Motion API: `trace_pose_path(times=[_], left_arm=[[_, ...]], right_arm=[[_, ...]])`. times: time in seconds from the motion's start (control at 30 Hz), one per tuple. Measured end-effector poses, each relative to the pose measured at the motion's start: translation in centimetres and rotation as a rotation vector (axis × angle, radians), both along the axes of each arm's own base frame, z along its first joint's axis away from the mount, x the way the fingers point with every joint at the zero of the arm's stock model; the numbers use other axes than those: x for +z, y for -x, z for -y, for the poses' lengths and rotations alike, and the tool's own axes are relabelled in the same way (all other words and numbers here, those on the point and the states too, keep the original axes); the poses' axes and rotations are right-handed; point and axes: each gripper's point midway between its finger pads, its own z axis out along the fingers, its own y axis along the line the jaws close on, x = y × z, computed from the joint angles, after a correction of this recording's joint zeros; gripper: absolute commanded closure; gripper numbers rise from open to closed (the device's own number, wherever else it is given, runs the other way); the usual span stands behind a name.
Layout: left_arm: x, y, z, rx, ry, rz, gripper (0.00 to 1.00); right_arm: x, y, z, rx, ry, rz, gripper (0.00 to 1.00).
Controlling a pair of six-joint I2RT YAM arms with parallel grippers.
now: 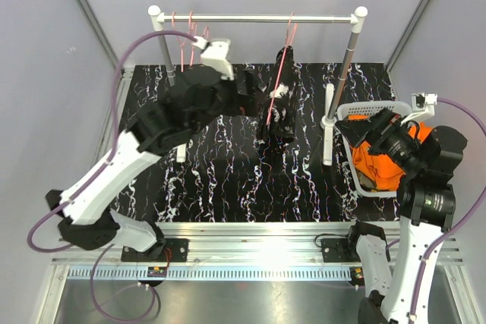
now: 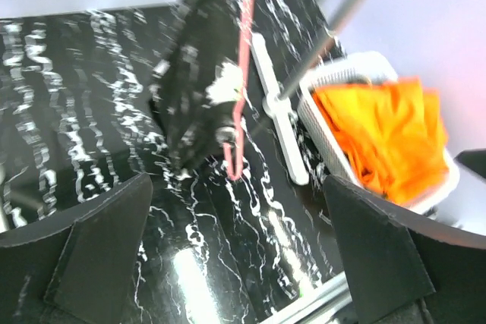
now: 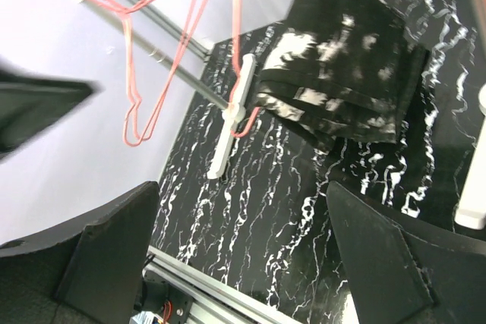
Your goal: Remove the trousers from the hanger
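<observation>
The black trousers (image 1: 279,100) still hang folded over a pink hanger (image 1: 288,36) on the rail (image 1: 258,17), their lower end reaching down near the table (image 1: 213,180), so that pair is what I have left to take off. My left gripper (image 2: 243,263) is just to the left of them, jaws spread wide with nothing between; I read that as standing ready to close on the cloth rather than the hanger wire, since a pull on the cloth should slide it off the bar. The hanger looks tilted in the left wrist view, so it may swing when I tug. The orange trousers (image 1: 376,157) lie bunched in the basket (image 1: 357,108) at the right, which I take as the drop spot; orange is the only cloth I can make out in there. My right gripper (image 3: 243,263) hangs over that basket, also wide open and empty, its camera looking back across at the black pair, well clear of the left arm's reach. The empty hangers (image 1: 186,32) sit bunched at the rail's left end, out of the way.
</observation>
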Motion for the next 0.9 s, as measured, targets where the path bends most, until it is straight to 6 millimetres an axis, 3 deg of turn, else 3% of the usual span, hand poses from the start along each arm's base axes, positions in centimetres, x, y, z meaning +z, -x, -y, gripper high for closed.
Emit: trace_pose_path(times=[0.2, 0.4, 0.67, 0.83, 0.9], left_arm=[[-5.7, -2.2, 5.2, -0.086, -0.145, -0.068, 0.02], [-9.9, -4.5, 7.9, -0.104, -0.250, -0.108, 0.19], [-12.3, -7.3, 9.5, -0.078, -0.294, -0.121, 0.32], [-14.1, -9.7, 9.2, -0.033, -0.295, -0.145, 0.56], [-14.6, -10.6, 9.2, -0.022, -0.296, -0.150, 0.57]], right_arm=[[1.4, 2.5, -1.2, 0.043, 0.006, 0.079, 0.01], [1.1, 3.0, -1.8, 0.073, -0.014, 0.084, 0.00], [0.1, 2.8, -2.1, 0.096, -0.057, 0.049, 0.01], [0.2, 3.2, -2.4, 0.111, -0.072, 0.061, 0.01], [0.3, 3.2, -2.5, 0.119, -0.076, 0.065, 0.01]])
